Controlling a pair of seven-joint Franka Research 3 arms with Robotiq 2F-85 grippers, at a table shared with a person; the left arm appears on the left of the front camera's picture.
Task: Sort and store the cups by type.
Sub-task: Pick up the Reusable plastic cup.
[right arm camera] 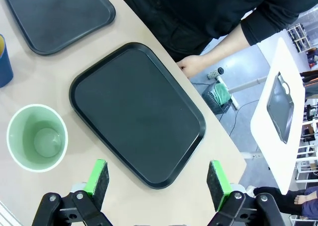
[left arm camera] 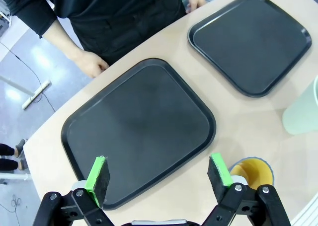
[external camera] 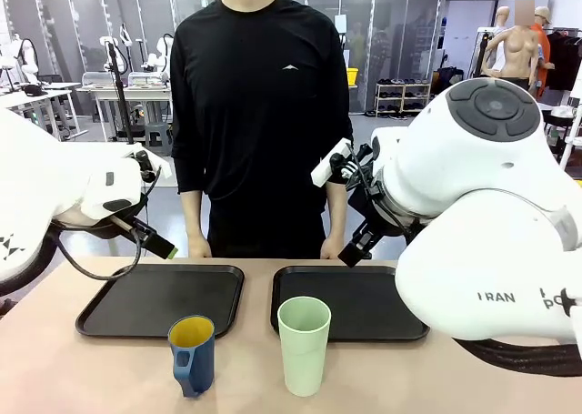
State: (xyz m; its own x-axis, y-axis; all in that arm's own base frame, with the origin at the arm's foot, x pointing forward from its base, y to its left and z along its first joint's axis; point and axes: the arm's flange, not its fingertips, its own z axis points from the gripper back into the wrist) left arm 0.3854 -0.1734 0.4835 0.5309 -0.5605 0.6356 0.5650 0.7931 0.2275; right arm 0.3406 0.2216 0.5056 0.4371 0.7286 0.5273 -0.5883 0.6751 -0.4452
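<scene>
Counter: pale tan top, carrying both trays and both cups.

Person: black long-sleeve top, standing across the counter, beyond the far right corner of left tray. One hand at the counter edge just past left tray's far side, other hand further right along the same edge.

Right arm: white, bulky in front view, raised well right of left tray. Left arm: white, raised above and left of left tray.

Left tray itself: black, rounded corners, flat on the counter. Right tray: same type, just right of left tray, narrow strip of counter between.

Tumbler: tall, pale mint green, no handle, upright on the counter, right of left tray's near right corner, robot side, apart from it. Mug: shorter, dark blue, yellow inside, handle on the robot-facing side, upright, just off left tray's near edge, close to its right corner; not touching tumbler.

Left claw: jaws spread wide, gripping nothing, hovering over left tray's near edge; mug rim just beside one green pad in left wrist view. Right claw: jaws spread wide too, gripping nothing, up off the counter, well right of left tray, tumbler off to one side of it.
</scene>
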